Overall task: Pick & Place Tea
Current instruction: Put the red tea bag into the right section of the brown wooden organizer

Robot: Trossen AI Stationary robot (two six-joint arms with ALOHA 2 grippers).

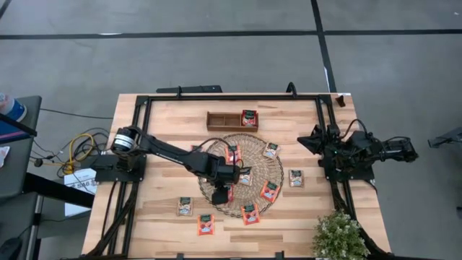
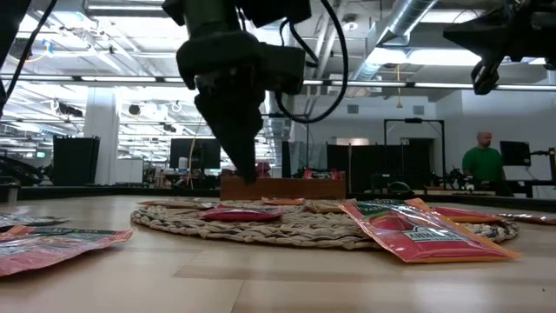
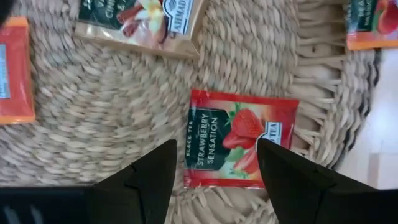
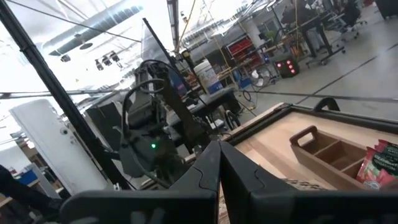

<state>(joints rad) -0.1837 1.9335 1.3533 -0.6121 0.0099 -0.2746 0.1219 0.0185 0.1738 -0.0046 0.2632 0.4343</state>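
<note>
Seen from above, the left gripper (image 1: 222,193) is covering most of the strawberry tea packet (image 3: 239,147) lying beneath it on the woven mat (image 1: 254,209). In the left wrist view, the frame edges are cutting off a beige vanilla packet (image 3: 140,22) beyond the fingers and two orange packets (image 3: 13,71) out to either side. Labels on the other packets are showing too small to read.

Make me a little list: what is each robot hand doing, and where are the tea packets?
left gripper: open, low over a red strawberry tea packet on the woven mat
right gripper: shut, waiting at the table's right edge
wooden tray: one red packet inside
other packets: several on the mat, some on the table around it
plant: table's near right corner
</note>
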